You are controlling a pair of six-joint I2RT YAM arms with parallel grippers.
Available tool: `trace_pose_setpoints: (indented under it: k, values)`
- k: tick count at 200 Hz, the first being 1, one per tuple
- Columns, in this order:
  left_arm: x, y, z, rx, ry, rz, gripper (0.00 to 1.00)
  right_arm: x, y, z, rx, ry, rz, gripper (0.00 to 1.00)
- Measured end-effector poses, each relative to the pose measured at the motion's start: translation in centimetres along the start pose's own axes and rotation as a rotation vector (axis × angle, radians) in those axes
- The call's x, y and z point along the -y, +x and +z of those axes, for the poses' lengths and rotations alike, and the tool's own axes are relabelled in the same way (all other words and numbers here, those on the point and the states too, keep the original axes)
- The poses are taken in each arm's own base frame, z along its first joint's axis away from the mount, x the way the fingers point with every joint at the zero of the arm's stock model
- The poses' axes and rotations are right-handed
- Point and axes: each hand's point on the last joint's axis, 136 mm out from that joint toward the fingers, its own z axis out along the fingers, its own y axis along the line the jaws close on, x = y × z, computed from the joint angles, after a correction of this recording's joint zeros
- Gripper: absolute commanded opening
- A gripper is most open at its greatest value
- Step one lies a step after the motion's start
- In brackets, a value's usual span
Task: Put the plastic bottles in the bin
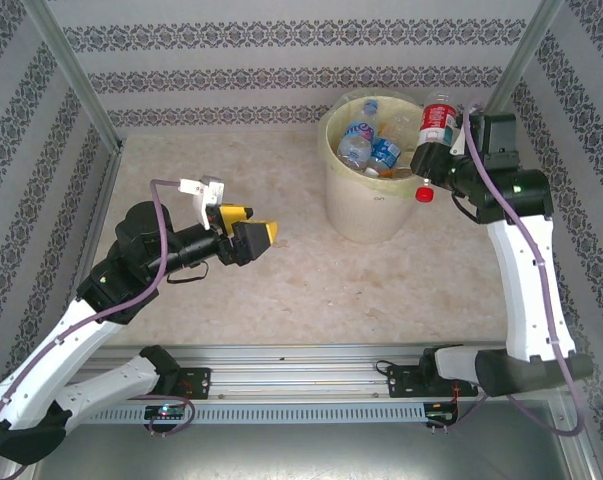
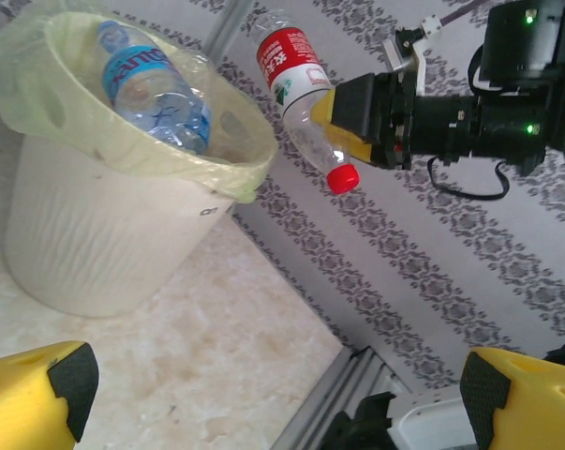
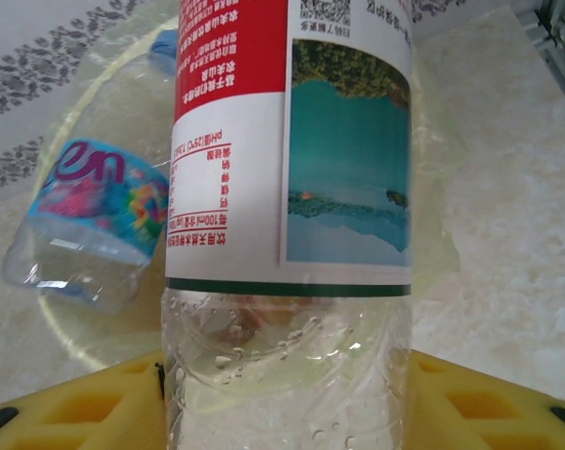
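Note:
My right gripper is shut on a clear plastic bottle with a red-and-white label and a red cap. It holds the bottle over the right rim of the bin, a cream bucket lined with a pale yellow bag. Up close, the yellow fingers press on the bottle just below its label. Several bottles lie inside the bin, one with a colourful label. My left gripper hangs open and empty over the table's left half, its fingertips far apart.
Patterned walls close in the table at the back and on both sides. A metal rail runs along the near edge between the arm bases. The left wrist view looks across at the bin and the held bottle.

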Motion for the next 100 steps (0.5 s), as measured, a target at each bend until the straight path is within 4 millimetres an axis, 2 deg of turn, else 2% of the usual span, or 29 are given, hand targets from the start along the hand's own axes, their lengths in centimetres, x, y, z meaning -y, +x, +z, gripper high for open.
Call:
trace_pose_setpoints:
  k: [66,100]
  values:
    - [-1.1,0.5,-0.1,-0.01,-0.059,0.022,1.0,-0.3,-2.2,4.5,-0.08,-0.023,0.054,0.57]
    - [-1.3,0.5,-0.2,-0.006,-0.07,0.022,1.0,-0.5,-1.8,6.6,-0.144,-0.022,0.076,0.59]
